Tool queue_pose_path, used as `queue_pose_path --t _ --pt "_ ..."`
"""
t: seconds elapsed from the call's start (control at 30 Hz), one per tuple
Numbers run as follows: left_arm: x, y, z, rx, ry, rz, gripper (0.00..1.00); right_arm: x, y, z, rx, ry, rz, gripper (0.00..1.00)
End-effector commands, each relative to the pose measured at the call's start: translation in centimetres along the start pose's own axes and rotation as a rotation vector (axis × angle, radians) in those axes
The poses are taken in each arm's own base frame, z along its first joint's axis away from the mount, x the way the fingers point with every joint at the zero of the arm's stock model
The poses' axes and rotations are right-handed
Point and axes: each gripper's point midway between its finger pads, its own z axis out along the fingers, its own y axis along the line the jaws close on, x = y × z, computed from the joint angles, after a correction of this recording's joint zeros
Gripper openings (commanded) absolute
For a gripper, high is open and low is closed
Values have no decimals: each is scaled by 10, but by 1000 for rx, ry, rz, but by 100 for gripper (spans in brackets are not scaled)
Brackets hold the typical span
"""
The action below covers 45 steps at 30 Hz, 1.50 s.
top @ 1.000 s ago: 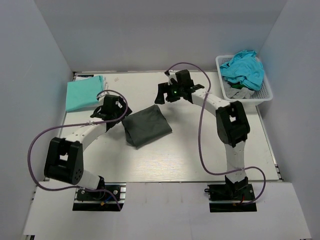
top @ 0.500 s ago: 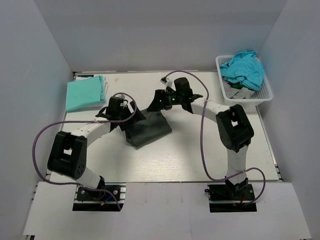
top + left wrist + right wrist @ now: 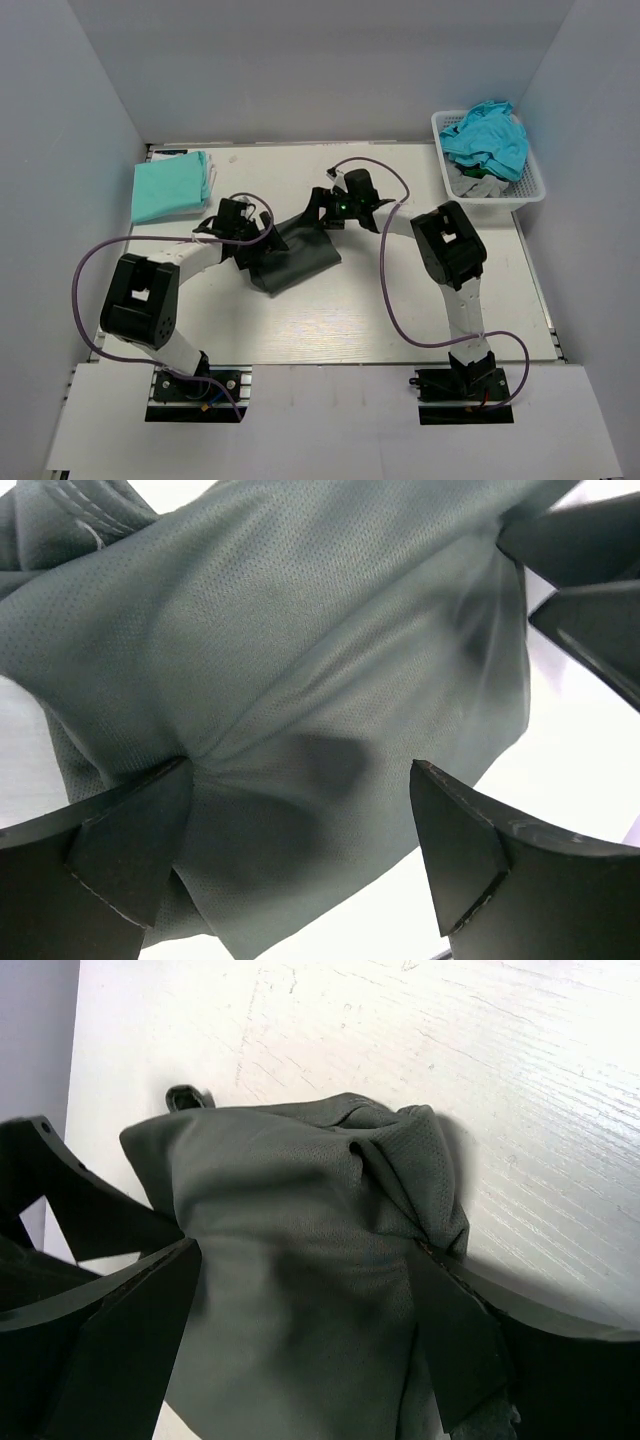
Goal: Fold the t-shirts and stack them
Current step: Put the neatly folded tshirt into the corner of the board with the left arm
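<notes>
A folded dark charcoal-grey t-shirt (image 3: 298, 258) lies mid-table. My left gripper (image 3: 260, 243) is down at its left edge, open, with the cloth (image 3: 300, 660) spread between both fingers (image 3: 130, 850). My right gripper (image 3: 318, 211) sits at the shirt's far corner, also open, straddling a bunched fold (image 3: 300, 1260); one finger (image 3: 455, 1340) touches the cloth. A folded mint-green t-shirt (image 3: 168, 186) lies at the far left. A teal t-shirt (image 3: 487, 135) and a grey one (image 3: 476, 183) are heaped in the basket.
The white lattice basket (image 3: 533, 185) stands at the far right corner. Purple cables loop from both arms over the table (image 3: 330, 320). White walls close in the left, back and right sides. The two grippers are close together over the charcoal shirt.
Both grippers have closed in on the charcoal shirt: the left moved right onto its left edge, the right came left and nearer onto its far corner. Both stay open.
</notes>
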Motion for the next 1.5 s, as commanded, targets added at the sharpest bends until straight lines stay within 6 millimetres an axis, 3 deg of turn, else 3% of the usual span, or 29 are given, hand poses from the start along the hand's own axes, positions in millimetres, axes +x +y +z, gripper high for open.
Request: queue_pose_path --t 0.0,0.1,0.23,0.3,0.4,0.47,0.63,0.73,0.87,1.0,1.2,1.37,1.47 --pt "-14 10 0 -81 -16 64 100 13 -25 0 99 16 8 90" --pt "-47 -12 -1 -46 -79 141 100 11 -10 -10 73 7 -21 90" --pt "-46 -17 -1 -66 -39 155 100 -11 19 -30 47 -43 -77 90" --pt "-52 -28 -13 -45 -79 170 100 -22 30 -41 45 -72 -115 90" --pt "-51 -28 -32 -45 -123 139 100 -35 48 -59 44 -113 -162 90" --pt "-48 -17 -39 -99 -139 107 100 -38 57 -72 51 -139 -178 90" --pt "-23 17 -47 -247 -79 20 100 -31 56 -94 101 -167 -194 90" --pt "-18 25 -45 -278 -67 5 100 -29 57 -109 123 -187 -203 90" --pt "-8 37 -27 -295 -31 0 100 -21 59 -124 145 -197 -218 90" --pt "-1 49 -7 -333 13 -16 97 -27 63 -142 180 -246 -256 90" --pt "-5 33 10 -261 24 -1 88 -19 54 -145 216 -226 -260 90" --pt "3 26 28 -220 50 23 72 -13 48 -144 229 -214 -251 90" --pt "14 24 39 -198 66 16 55 -14 42 -146 255 -222 -242 90"
